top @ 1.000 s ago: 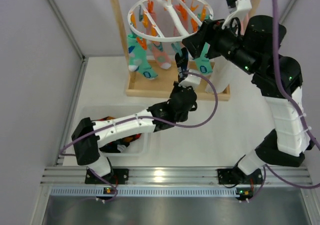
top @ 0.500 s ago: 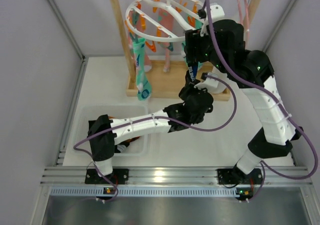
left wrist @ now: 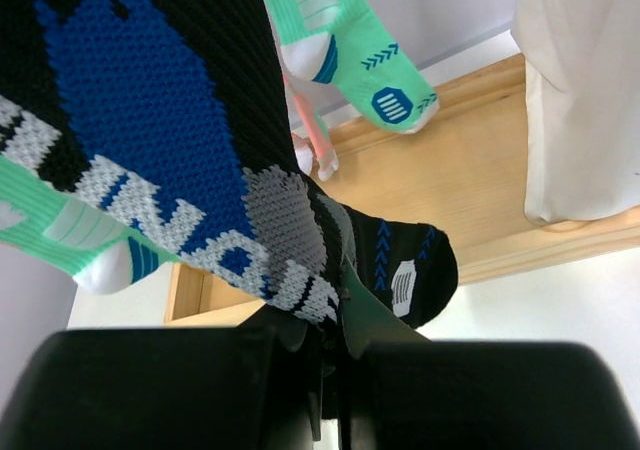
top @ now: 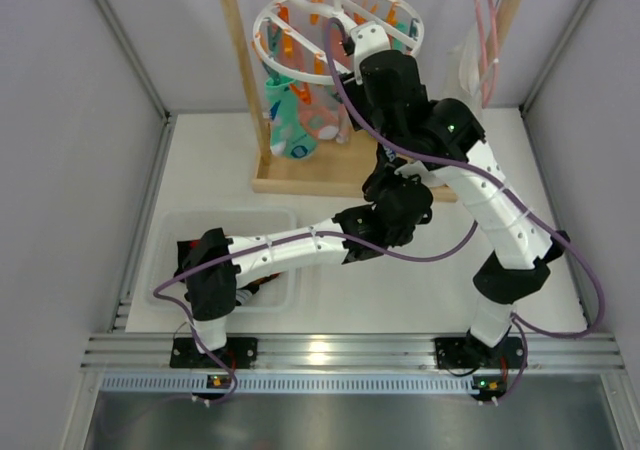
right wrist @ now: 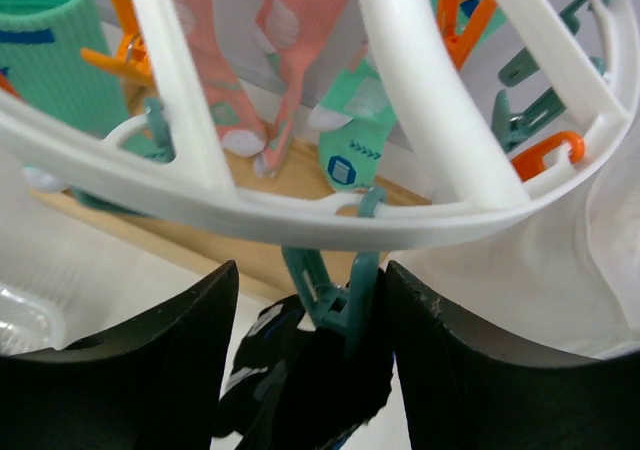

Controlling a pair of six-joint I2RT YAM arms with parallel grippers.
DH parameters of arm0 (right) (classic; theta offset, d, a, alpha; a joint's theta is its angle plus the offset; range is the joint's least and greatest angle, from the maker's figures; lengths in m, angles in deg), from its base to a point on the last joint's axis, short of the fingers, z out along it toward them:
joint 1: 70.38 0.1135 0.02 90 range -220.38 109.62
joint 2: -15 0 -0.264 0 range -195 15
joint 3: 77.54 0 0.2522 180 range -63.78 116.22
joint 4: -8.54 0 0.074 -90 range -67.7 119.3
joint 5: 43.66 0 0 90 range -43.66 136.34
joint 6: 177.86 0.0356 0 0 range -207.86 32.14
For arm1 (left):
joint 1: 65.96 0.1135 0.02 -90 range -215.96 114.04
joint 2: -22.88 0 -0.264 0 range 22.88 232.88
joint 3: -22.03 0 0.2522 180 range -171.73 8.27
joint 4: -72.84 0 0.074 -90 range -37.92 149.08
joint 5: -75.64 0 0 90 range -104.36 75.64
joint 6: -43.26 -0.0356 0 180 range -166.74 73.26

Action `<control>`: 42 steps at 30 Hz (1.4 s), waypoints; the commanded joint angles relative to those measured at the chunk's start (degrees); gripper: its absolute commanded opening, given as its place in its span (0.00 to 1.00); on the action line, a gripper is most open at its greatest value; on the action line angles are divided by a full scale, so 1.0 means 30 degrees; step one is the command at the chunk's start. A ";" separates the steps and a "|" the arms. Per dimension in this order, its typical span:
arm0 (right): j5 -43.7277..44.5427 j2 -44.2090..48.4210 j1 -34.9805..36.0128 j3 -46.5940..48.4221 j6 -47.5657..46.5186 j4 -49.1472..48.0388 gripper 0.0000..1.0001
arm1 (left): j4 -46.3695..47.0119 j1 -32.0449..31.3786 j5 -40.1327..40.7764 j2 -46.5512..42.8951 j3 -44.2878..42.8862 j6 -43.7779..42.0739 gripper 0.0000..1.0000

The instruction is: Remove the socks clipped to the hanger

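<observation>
Left wrist: black sock (left wrist: 170, 120) is clamped by left hand (left wrist: 330, 342); right wrist: teal peg (right wrist: 322, 298), at hanger's (right wrist: 420, 100) 6 o'clock, is straddled by parted right hand (right wrist: 310, 275).

Fixed overhead camera, behind the robot at six o'clock, looks down on the table (top: 560, 170) with the hanger (top: 338, 12) at twelve. Left wrist camera sits tight against a black sock (left wrist: 170, 100). Right wrist camera peers closely through the hanger ring. Both wrist views share the teal socks (left wrist: 370, 65) and wooden rack base (left wrist: 480, 160)

left arm (top: 280, 245) extended, left tool (left wrist: 328, 355) pinched shut, right arm (top: 480, 185) raised, right tool (right wrist: 312, 305) seemingly half-open
</observation>
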 commanded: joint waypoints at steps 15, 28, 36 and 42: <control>0.5719 0.0304 0.1224 -0.2679 -0.3654 -0.6805 0.14 | 0.0645 -0.0185 -0.0585 -0.0461 -0.0137 0.0595 0.00; 0.3084 0.2912 0.0552 -0.5639 -0.0698 -0.7158 0.19 | -0.2691 -0.0038 -0.4014 -0.7399 0.6654 0.8707 0.00; 0.1211 0.5427 0.0405 -0.8595 0.1354 -0.7186 0.83 | -0.9862 -0.0038 -0.2841 -1.3230 0.6544 1.3105 0.00; 0.0621 0.7774 0.0376 -1.1526 0.2702 -0.7656 0.99 | -1.4927 -0.0009 -0.0184 -1.5490 0.5755 1.4131 0.00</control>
